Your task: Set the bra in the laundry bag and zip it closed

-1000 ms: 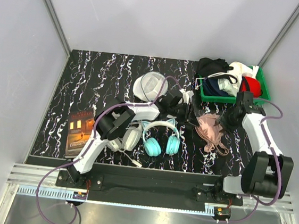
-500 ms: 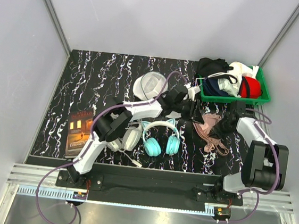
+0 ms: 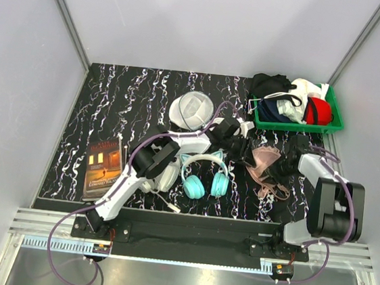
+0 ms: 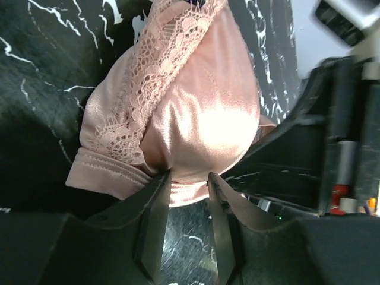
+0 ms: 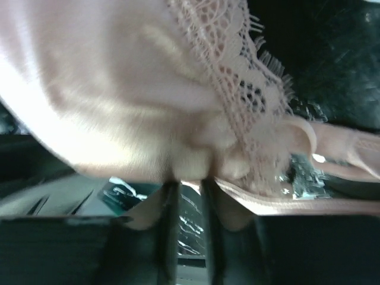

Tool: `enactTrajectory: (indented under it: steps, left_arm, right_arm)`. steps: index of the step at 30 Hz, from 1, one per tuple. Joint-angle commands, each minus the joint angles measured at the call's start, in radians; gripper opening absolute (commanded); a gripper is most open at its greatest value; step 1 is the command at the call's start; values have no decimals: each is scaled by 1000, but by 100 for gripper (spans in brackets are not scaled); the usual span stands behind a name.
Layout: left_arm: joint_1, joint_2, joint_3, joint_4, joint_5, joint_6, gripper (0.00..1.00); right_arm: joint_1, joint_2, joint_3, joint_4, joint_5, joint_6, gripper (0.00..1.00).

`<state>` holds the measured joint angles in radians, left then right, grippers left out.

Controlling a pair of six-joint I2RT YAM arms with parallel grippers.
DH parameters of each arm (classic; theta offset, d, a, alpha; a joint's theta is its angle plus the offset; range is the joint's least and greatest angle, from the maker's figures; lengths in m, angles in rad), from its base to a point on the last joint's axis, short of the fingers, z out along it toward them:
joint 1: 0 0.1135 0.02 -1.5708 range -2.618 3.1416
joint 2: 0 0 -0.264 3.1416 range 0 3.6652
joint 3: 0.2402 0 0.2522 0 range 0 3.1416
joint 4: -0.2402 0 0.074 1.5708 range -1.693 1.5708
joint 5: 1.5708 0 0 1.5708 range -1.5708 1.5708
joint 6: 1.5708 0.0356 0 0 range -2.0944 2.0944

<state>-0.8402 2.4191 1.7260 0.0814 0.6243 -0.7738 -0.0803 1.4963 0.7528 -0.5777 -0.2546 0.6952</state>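
Note:
The pale pink bra [image 3: 268, 163] lies on the black marbled table, right of centre. My left gripper [image 3: 250, 155] is at its left edge. In the left wrist view the bra [image 4: 196, 107] has its satin cup edge between my narrowly set fingertips, but my left gripper [image 4: 185, 175] is not shut on it. My right gripper [image 3: 280, 167] is at the bra's right side. In the blurred right wrist view the bra [image 5: 119, 89] is bunched at the tips of my right gripper [image 5: 187, 181]. The white mesh laundry bag [image 3: 191, 108] lies apart, at the table's middle back.
A green bin [image 3: 332, 111] with black, white and red garments stands at the back right. Teal headphones [image 3: 204, 178] and white-grey headphones [image 3: 167, 175] lie near the front middle. A book [image 3: 103, 160] lies at the left front.
My right gripper came down from beside the green bin to the bra's right side. My left gripper stayed at the bra's left edge.

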Motion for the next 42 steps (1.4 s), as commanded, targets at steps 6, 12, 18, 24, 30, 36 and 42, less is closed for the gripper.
enactTrajectory:
  steps: [6, 12, 18, 24, 30, 36, 42]
  left_arm:
    - [20, -150, 8, -195, -14, 251, 55]
    - [39, -252, -6, -184, -43, 252, 69]
    - [61, -222, -16, -129, -37, 183, 68]
    - [81, -195, 3, -196, -102, 156, 68]
    - [81, -149, 18, -204, -181, 24, 64]
    - [63, -135, 3, -203, -258, -122, 64]
    - [36, -123, -31, -201, -298, -237, 62]
  right_arm:
    - [4, -195, 172, -180, 60, -149, 67]
    - [2, -144, 276, -192, 130, -215, 100]
    - [-15, -45, 327, -145, 81, -266, 100]
    - [-27, 21, 287, -48, -41, -241, 99]
    - [-29, 44, 275, -40, -51, -238, 100]
    - [-30, 30, 281, -45, -48, -238, 100]
    - [-30, -11, 247, -48, -32, -206, 100]
